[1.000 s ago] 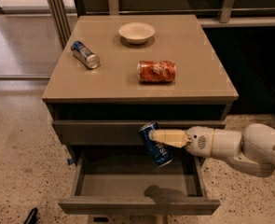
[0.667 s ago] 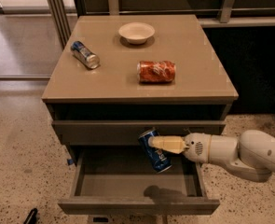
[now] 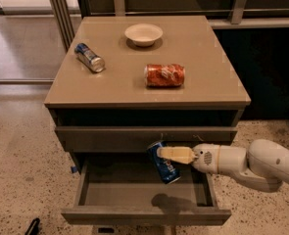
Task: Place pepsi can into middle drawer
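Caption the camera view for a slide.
The gripper, poised over the open middle drawer, holds the pepsi can tilted above the drawer's floor.

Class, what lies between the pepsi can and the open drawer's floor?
Nothing: in the camera view the end effector holds the pepsi can over the bare floor of the middle drawer.

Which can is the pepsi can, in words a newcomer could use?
Look at the brown cabinet, whose middle drawer stands open low at the front. Over that drawer, the tool reaches in from the right, shut on the tilted pepsi can. It is dark blue with white lettering, whereas the orange can and the slimmer blue-and-silver can lie on the cabinet top.
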### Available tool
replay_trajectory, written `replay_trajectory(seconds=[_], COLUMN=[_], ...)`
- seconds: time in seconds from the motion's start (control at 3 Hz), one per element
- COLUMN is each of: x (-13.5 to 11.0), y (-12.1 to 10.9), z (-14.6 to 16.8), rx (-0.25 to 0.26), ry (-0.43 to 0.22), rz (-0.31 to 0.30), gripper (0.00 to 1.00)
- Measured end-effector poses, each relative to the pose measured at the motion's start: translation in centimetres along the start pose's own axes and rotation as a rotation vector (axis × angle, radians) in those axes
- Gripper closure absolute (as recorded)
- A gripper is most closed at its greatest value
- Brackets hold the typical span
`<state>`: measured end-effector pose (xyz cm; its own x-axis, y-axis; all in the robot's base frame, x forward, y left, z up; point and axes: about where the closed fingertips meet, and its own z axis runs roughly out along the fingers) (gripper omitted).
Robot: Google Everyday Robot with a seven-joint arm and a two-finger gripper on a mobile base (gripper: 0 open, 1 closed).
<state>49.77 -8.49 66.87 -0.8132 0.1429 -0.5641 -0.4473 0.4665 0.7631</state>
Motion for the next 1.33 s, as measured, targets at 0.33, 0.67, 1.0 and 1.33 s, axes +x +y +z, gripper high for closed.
replay_trajectory(seconds=[0.33,0.67,1.0,1.33], x=[1.0,2.9,4.2,5.6], y=[-1.2,-4.0,-7.0,-9.5], z=[1.2,2.9,4.2,4.6], rx=[0.029,0.093,0.16,0.218], ry=[-0.006,-0.03,-0.048,-0.058], rz=[0.03,0.083,0.136,0.189], gripper=[1.0,1.0,1.0,1.0])
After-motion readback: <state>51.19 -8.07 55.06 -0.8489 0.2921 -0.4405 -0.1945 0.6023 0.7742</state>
